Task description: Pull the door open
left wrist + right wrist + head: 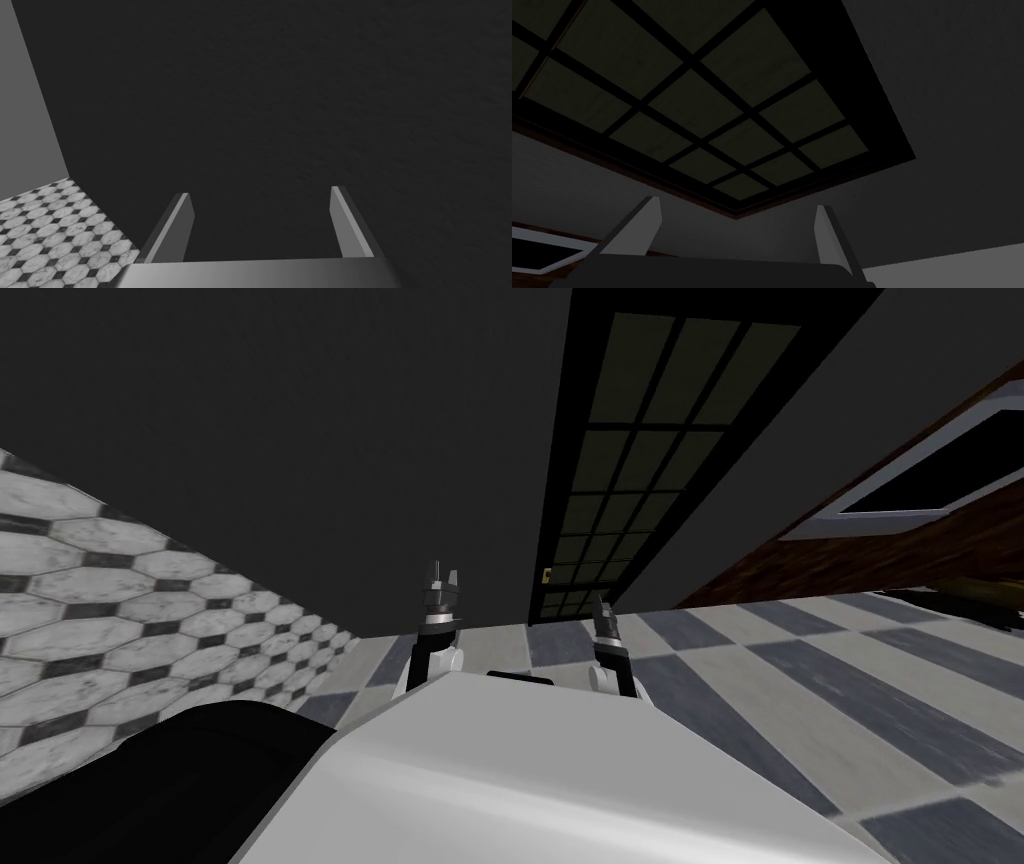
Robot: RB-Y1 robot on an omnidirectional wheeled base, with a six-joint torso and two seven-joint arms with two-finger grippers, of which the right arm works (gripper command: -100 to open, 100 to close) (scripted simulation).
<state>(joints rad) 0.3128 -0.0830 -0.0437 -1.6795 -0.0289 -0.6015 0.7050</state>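
**Door and grippers, head and wrist views.** The paned door [640, 458] stands in the dark wall [300, 438], far and to the right of centre, beyond the checkered floor [800, 668]. The right gripper [601, 610] points at the door's upper part, apart from it. Its fingers are spread and hold nothing. The left gripper [444, 573] is just as spread and empty, and faces bare wall further left.

Expect a stiff, hinged panel that swings on an arc and is probably heavy. The panes (glass, by the look of them) are likely fragile, and the bars between them are too flat to grip.

Take hold at the small yellowish fitting [547, 576] on the door's left edge. This is judged to be the handle, though its shape is too small to make out.
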